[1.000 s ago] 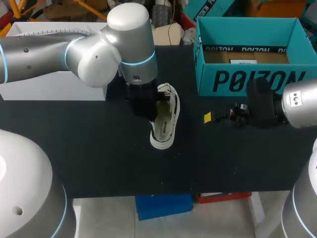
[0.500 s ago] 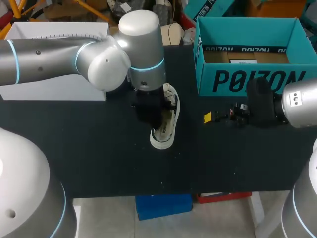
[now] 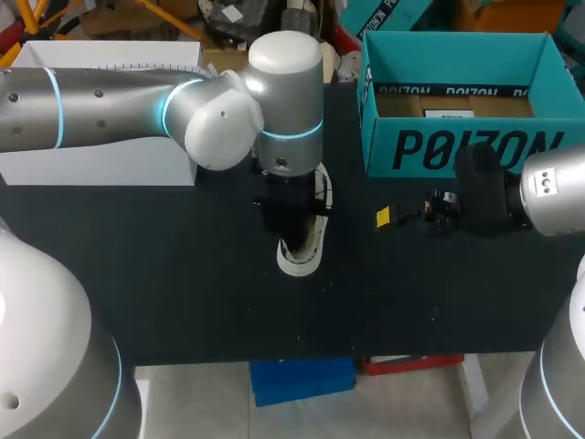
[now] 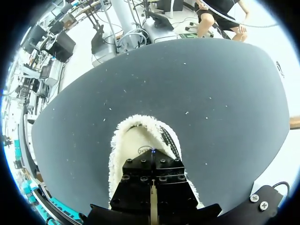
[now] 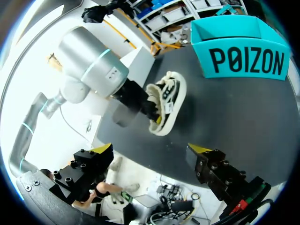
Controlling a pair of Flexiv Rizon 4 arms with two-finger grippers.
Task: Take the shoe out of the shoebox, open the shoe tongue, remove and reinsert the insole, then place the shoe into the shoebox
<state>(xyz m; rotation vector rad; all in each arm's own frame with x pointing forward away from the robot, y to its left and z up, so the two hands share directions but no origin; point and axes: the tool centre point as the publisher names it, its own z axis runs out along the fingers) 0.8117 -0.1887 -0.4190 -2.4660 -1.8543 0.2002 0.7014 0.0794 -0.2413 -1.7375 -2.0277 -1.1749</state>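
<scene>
"Since the shoe [image 3: 300, 259] lies on the black table [image 3: 183, 274], just left of the teal shoebox [image 3: 457, 137] and not inside it, I take the first step as done."

"So which step are you on?"

"The tongue or the insole, I judge. My left gripper [image 3: 288, 215] is down on the middle of the shoe, over its opening, just below the laces [image 3: 318, 178]. From the left wrist I see only the gripper's black body, with the shoe's fleecy rim [image 4: 119, 140] curving round ahead of it."

"Has it got hold of anything?"

"I cannot tell. It is shut, but nothing shows me whether it is clamped on the tongue, the insole or nothing at all."

"And the other arm?"

"My right gripper [image 5: 151, 150] hovers over the table near the shoebox's front wall, apart from the shoe, jaws wide apart with nothing between them."

"What does the next move call for?"

"A sure hold on the insole's edge, then a pull up and out along the shoe. The shoe sits loose on the table, so it may ride up with the pull. I would bring the right arm across to pin it down first."
</scene>
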